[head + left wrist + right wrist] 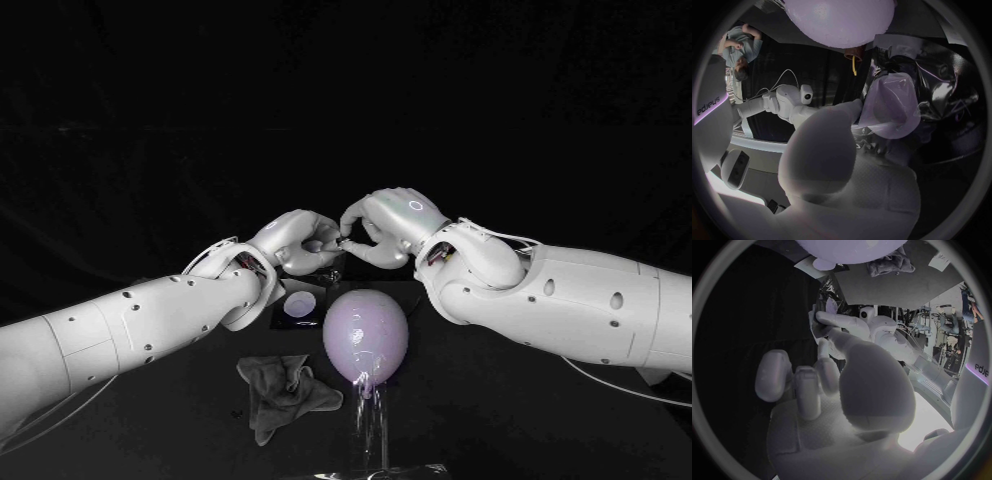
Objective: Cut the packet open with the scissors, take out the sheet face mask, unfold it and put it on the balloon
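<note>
My left hand point(299, 243) and right hand point(387, 225) meet over the middle of the table point(555, 425), holding the packet point(945, 95) and the sheet face mask point(892, 105) between them.

My left thumb point(853, 109) presses on the pale, translucent mask where it bulges out of the dark, shiny packet. My right fingertips point(824, 319) pinch the packet's foil, with the other fingers curled loosely. The lilac balloon point(365, 335) stands upright on a clear stand point(372, 425) just under my hands, toward the table's near edge, and blocks any straight drop. A crumpled grey cloth point(289, 388) lies just beside the stand under my left forearm. A dark flat piece with a pale round mark point(299, 305) lies between my left wrist and the balloon. Open table shows below my right arm and toward the far edge.
</note>
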### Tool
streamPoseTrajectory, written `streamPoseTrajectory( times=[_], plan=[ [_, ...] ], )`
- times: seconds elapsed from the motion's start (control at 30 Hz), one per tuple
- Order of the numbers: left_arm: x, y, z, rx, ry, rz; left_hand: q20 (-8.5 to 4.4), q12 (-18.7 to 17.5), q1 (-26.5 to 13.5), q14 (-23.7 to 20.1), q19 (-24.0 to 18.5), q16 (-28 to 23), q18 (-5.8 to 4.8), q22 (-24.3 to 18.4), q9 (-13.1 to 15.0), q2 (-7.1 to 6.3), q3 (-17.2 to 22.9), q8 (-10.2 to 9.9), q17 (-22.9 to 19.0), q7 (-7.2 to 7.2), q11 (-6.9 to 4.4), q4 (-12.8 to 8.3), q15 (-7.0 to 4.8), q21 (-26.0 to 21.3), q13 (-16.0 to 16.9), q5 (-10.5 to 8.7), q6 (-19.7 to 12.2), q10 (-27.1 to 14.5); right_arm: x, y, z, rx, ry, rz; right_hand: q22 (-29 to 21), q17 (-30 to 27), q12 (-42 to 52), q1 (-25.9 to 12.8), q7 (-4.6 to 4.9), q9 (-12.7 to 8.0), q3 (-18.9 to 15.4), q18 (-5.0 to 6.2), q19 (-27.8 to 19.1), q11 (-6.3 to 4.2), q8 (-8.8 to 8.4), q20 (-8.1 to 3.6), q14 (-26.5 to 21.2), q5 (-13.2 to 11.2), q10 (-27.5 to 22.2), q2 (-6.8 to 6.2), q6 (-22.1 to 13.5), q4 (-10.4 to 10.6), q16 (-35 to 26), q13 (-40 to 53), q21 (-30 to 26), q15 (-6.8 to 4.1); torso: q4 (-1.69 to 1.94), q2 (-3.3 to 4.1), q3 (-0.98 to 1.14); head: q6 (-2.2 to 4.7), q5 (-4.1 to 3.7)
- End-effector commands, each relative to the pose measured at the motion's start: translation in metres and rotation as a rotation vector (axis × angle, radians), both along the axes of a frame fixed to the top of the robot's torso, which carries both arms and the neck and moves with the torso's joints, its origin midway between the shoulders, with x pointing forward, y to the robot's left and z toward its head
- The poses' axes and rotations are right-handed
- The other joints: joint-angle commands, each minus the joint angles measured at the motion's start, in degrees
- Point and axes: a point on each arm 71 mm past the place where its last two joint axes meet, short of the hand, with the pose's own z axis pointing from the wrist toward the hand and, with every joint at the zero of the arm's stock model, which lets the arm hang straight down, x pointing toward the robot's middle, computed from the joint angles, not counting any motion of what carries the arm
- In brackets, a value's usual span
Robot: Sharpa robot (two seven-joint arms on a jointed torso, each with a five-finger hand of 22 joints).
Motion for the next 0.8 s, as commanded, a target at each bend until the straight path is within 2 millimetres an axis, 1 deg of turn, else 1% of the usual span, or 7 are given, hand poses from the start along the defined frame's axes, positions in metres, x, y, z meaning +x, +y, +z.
streamPoseTrajectory(
  times=[0.03,0.1,0.17,0.27,0.6,0.77,0.8],
  plan=[
    [-0.0006,-0.0023,0.0031,-0.012,-0.007,-0.013,0.10,0.29,0.41,-0.38,-0.30,0.30,0.99,0.05,5.83,0.10,0.16,0.18,0.05,0.15,-0.37,-0.28,-0.20,0.18,0.09,0.21,0.32,0.44,0.0000,0.0006,-0.0012,-0.022,-0.002,0.007,3.70,13.66,-0.13,0.63,-0.14,-0.11,0.55,-0.22,-0.09,0.25,-0.48,0.44,5.67,0.98,0.68,-0.18,0.57,-0.09,0.26,5.18,-0.24,0.22,0.01,-0.01,-0.01,0.01,0.00],
    [-0.0007,-0.0024,0.0031,-0.012,-0.007,-0.013,0.10,0.29,0.41,-0.38,-0.30,0.30,0.99,0.05,5.83,0.10,0.16,0.18,0.05,0.15,-0.37,-0.28,-0.20,0.18,0.09,0.21,0.32,0.44,0.0003,0.0004,-0.0013,-0.023,-0.004,0.006,3.79,13.72,-0.08,0.68,-0.14,-0.23,1.09,-0.21,-0.06,0.23,-0.86,0.44,5.68,2.86,0.69,-0.25,0.94,-0.38,0.28,5.23,-0.27,0.21,-0.02,-0.01,-0.01,-0.03,-0.02],
    [-0.0008,-0.0024,0.0031,-0.012,-0.007,-0.013,0.10,0.29,0.41,-0.38,-0.30,0.30,0.99,0.05,5.83,0.10,0.16,0.18,0.05,0.15,-0.37,-0.28,-0.20,0.18,0.09,0.21,0.32,0.44,0.0006,0.0003,-0.0012,-0.023,-0.005,0.004,3.88,13.72,-0.09,0.70,-0.14,-0.28,1.45,-0.23,0.00,0.22,-1.08,0.44,5.68,4.11,0.68,-0.32,1.17,-0.60,0.28,5.24,-0.21,0.20,-0.01,-0.02,-0.01,-0.05,0.01],
    [-0.0010,-0.0028,0.0032,-0.013,-0.008,-0.015,0.10,0.29,0.41,-0.38,-0.30,0.30,0.99,0.05,5.83,0.10,0.16,0.18,0.05,0.15,-0.37,-0.28,-0.20,0.18,0.09,0.21,0.32,0.44,0.0011,0.0005,-0.0011,-0.023,-0.008,0.002,3.94,13.81,0.01,0.69,-0.18,-0.30,1.82,-0.23,0.02,0.20,-1.26,0.44,5.70,5.08,0.72,-0.27,1.37,-0.78,0.32,5.30,-0.22,0.18,0.01,-0.01,-0.01,-0.03,-0.04],
    [-0.0016,-0.0040,0.0034,-0.014,-0.007,-0.019,0.10,0.29,0.41,-0.41,-0.36,0.33,0.98,0.09,5.88,0.11,0.18,0.19,0.07,0.15,-0.37,-0.29,-0.19,0.24,0.10,0.21,0.30,0.42,0.0018,0.0030,-0.0002,-0.015,-0.023,0.001,4.09,13.89,0.23,0.59,-0.22,-0.28,2.02,-0.28,0.14,0.17,-1.30,0.43,5.72,5.31,0.81,-0.16,1.65,-0.84,0.36,5.43,-0.01,0.17,-0.01,0.00,0.01,-0.06,-0.16],
    [-0.0018,-0.0047,0.0035,-0.015,-0.007,-0.020,0.10,0.29,0.41,-0.41,-0.36,0.33,0.98,0.09,5.88,0.11,0.18,0.19,0.07,0.15,-0.37,-0.29,-0.19,0.24,0.10,0.21,0.30,0.42,0.0016,0.0054,0.0005,-0.007,-0.031,0.006,4.26,13.91,0.46,0.21,-0.30,-0.24,2.12,-0.32,0.28,0.12,-1.35,0.41,5.72,4.92,0.93,-0.01,1.96,-0.74,0.38,5.55,0.23,0.13,-0.01,0.02,0.01,-0.02,-0.21],
    [-0.0018,-0.0048,0.0034,-0.015,-0.007,-0.020,0.10,0.29,0.41,-0.41,-0.36,0.33,0.98,0.09,5.88,0.11,0.18,0.19,0.07,0.15,-0.37,-0.29,-0.19,0.24,0.10,0.21,0.30,0.42,0.0013,0.0061,0.0009,-0.003,-0.035,0.010,4.32,13.86,0.55,-0.19,-0.39,-0.22,2.07,-0.33,0.33,0.06,-1.53,0.40,5.71,3.54,1.01,-0.03,2.08,-0.68,0.35,5.59,0.24,0.08,0.01,0.02,0.02,-0.03,-0.22]
  ],
)
